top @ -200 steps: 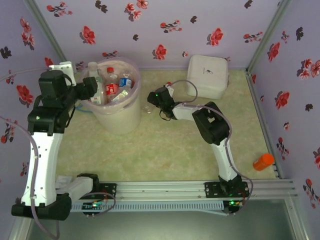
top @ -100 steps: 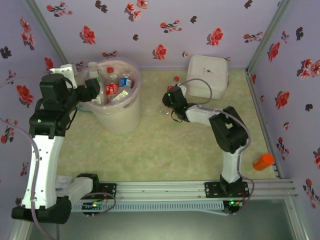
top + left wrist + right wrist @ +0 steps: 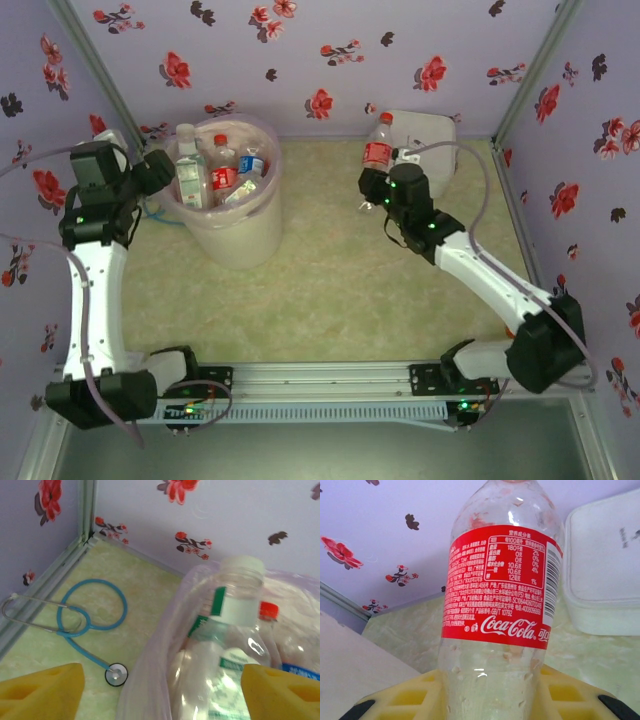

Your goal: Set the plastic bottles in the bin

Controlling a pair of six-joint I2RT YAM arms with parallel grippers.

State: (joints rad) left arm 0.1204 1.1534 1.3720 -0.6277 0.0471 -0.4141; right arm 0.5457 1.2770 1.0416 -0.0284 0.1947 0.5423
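From the middle of the table, your right gripper [image 3: 372, 188] sits at about 1 o'clock, its yellow fingers [image 3: 405, 697] pinching the base of a red-labelled bottle [image 3: 378, 150] that stands upright above them; the right wrist view shows the clear body squarely between the pads and the red label [image 3: 497, 595] above them. Your left gripper [image 3: 158, 172] is out at 10 o'clock, just beside the left rim of the bin [image 3: 240, 232], with its fingers [image 3: 42, 692] spread wide and nothing between them. The bin holds several plastic bottles [image 3: 228, 176], among them a green-labelled bottle [image 3: 235, 630] standing upright against the liner, with a red-capped bottle [image 3: 268, 611] behind it. A blue stethoscope [image 3: 92, 615] lies on the table at the bin's 9 o'clock side. Farther back, at 1 o'clock against the rear wall, the white lidded box [image 3: 428, 150] sits just behind and to the right of the held bottle.
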